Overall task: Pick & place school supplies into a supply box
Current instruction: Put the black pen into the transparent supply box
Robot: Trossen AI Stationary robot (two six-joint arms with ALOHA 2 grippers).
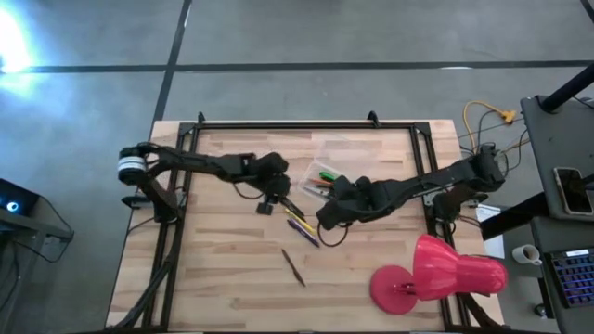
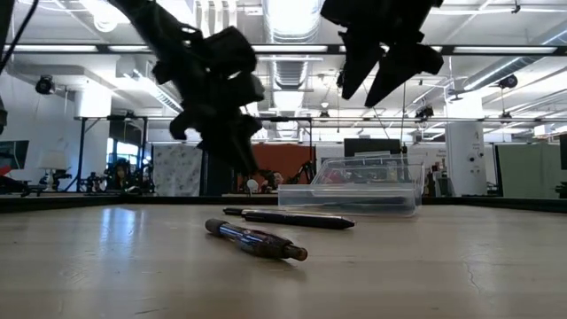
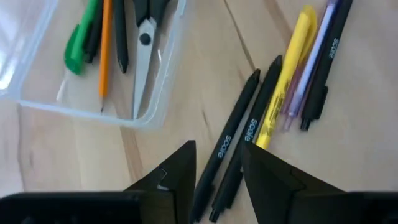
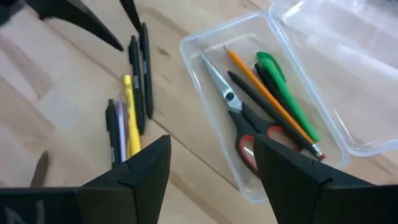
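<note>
Fingers of both grippers are spread, holding nothing.
Left gripper (image 3: 217,177) lines up over two black pens (image 3: 239,137); right gripper (image 4: 211,165) hovers near the clear plastic box (image 4: 205,43), where scissors and pencils already lie.

Even, bright overhead light falls on the wooden desk (image 1: 232,278), with only soft, short shadows beneath the arms. In the high view a white glare blooms on the floor beyond the desk's far left corner. The low view is backlit: ceiling lamps (image 2: 292,13) burn out white, the arms read as black silhouettes, and the desk shows a pale sheen. Both wrist views are slightly soft, their near dark fingers blurred.
</note>
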